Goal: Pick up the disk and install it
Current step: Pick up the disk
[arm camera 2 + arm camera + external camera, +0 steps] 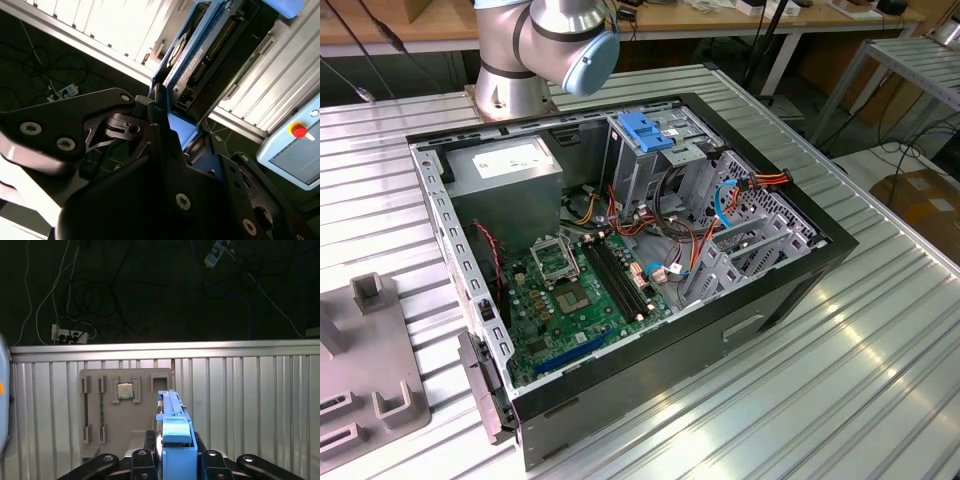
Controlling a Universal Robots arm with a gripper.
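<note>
In both wrist views my gripper is shut on the disk. The disk is held edge-on, its blue plastic bracket sticking out past the dark fingers. In the second wrist view the disk's metal body and connector edge show inside the blue bracket. The gripper hangs above a grey fixture plate on the ribbed metal table, apart from it. In the exterior view the open computer case lies on the table, and the arm's base stands behind it.
Inside the case are a metal drive cage with a blue top, a grey power supply box, a green motherboard and loose cables. The fixture plate holds a processor chip. A pendant with a red button lies beside the table.
</note>
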